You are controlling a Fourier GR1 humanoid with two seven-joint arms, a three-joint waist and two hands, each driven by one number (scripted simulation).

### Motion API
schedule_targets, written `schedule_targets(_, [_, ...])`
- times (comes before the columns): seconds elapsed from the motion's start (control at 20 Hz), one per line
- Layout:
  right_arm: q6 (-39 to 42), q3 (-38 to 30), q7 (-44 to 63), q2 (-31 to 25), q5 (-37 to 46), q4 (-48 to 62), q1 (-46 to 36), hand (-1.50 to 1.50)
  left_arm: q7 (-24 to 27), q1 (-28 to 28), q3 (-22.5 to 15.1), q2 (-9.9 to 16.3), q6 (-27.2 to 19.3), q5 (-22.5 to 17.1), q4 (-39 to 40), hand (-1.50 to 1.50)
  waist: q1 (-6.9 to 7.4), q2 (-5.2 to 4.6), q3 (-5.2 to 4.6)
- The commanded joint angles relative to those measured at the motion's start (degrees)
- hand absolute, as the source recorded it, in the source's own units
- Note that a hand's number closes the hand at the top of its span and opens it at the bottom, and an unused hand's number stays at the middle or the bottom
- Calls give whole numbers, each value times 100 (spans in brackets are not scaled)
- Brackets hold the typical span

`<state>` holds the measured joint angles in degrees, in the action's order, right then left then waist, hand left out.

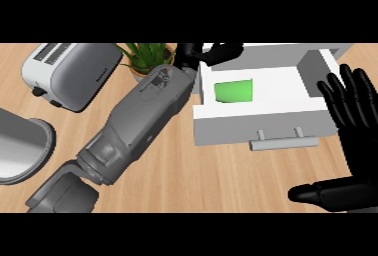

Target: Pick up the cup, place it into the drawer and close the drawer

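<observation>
Surface: a wooden kitchen counter [221,170] with a light, straight grain, seen from steeply above.
Drawer: a white drawer [258,127] stands pulled open at the right of centre, its front panel toward the near side, with a grey bar handle [283,144] fixed on two short posts.
Cup: a bright green cup [235,92] lies inside the open drawer, in its left part, clear of the front panel.
Left hand: the left hand [209,52] shows at the far left corner of the drawer, beyond the cup; its fingers are curled and enclose nothing, and it does not touch the cup.
Left forearm: the grey forearm [136,127] runs diagonally from the near left up to that hand, passing just left of the drawer.
Right hand: the right hand [353,115] rests at the right edge of the view, fingers straight and pointing to the far side, thumb out to the left near the lower edge; it overlaps the drawer's right end.
Toaster: a silver toaster [70,72] sits at the far left.
Plant: a potted green plant [145,57] stands between the toaster and the drawer.
Metal vessel: a curved grey metal rim [22,145] shows at the left edge, only partly in view.
</observation>
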<state>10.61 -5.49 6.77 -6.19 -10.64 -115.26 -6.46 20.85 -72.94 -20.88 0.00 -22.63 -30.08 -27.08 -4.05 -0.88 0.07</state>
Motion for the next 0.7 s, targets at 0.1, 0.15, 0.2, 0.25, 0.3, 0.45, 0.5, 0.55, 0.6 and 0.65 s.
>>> schedule_targets(0.1, [-32, 221, 271, 27, 26, -52, -241, -150, 70, -178, -526, 0, -82, -336, 463, 150, -180, -47, 0])
schedule_targets(0.15, [136, 209, -73, 38, 27, 87, 2, -150, -98, -208, -766, 0, -298, -392, 316, 150, -233, -41, 6])
schedule_targets(0.2, [-87, 307, 33, 170, 197, -24, -23, -150, -88, -200, -860, 0, -332, -308, 428, 150, -156, -26, 2])
schedule_targets(0.25, [-141, 316, -17, 204, 237, 301, -383, -150, -276, -358, -991, 0, -384, -289, 469, 150, -171, -55, 5])
schedule_targets(0.3, [1, 240, -32, 131, 67, 103, -137, -150, -197, -281, -1018, 0, -269, -254, 626, 150, -178, -47, 5])
schedule_targets(0.45, [-64, 216, 15, 116, 101, 83, -293, -150, -265, -288, -1301, 0, -514, -284, 579, -150, -272, -66, 5])
schedule_targets(0.5, [82, 169, -128, 85, -42, 158, -277, -150, -224, -259, -1390, 0, -549, -261, 602, -150, -289, -77, 8])
schedule_targets(0.55, [80, 104, 77, 3, -143, 70, -367, -150, -311, -373, -1329, 0, -607, -381, 583, -150, -338, -82, 6])
schedule_targets(0.6, [-48, 212, 177, 129, -117, -142, -331, -150, -173, -378, -1259, 0, -573, -420, 646, -150, -313, -75, 2])
schedule_targets(0.65, [82, 171, -62, 144, -174, 76, -151, -150, -1, -92, -1283, 0, -481, -547, 506, -150, -288, -82, 4])
